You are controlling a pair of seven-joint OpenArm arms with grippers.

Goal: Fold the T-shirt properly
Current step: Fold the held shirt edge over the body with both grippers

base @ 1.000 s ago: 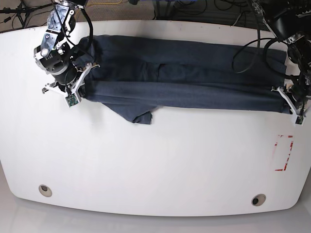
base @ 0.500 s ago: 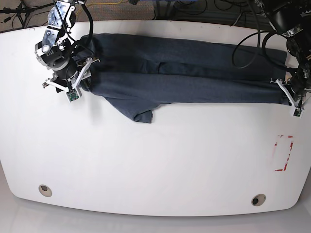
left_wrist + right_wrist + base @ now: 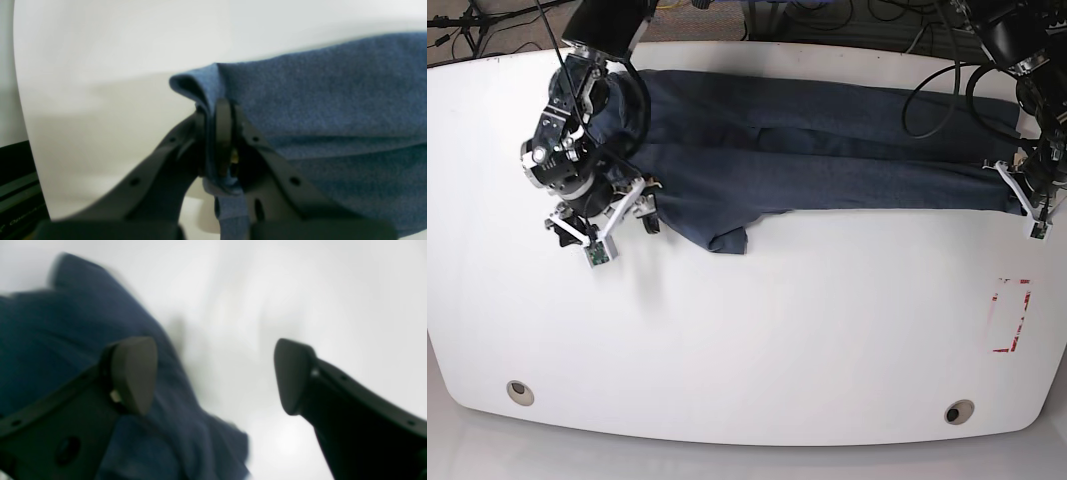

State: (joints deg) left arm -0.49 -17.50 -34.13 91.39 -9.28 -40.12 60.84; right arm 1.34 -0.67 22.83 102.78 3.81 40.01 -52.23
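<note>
Left gripper (image 3: 217, 140) fingers pinch the T-shirt (image 3: 827, 150) edge; right gripper (image 3: 213, 376) fingers spread, that view blurred.

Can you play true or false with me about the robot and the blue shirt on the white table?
1. The left tool is pinching an edge of the T-shirt. True.
2. The right tool is squeezing the shirt tightly. False: its fingers stand wide apart with nothing between them.
3. The shirt lies as a long band across the far side of the table. True.
4. The shirt is folded into a neat small square. False: it is stretched long, with a flap hanging out along its near edge.
5. There is a red mark on the table near the left arm's side. True.
</note>
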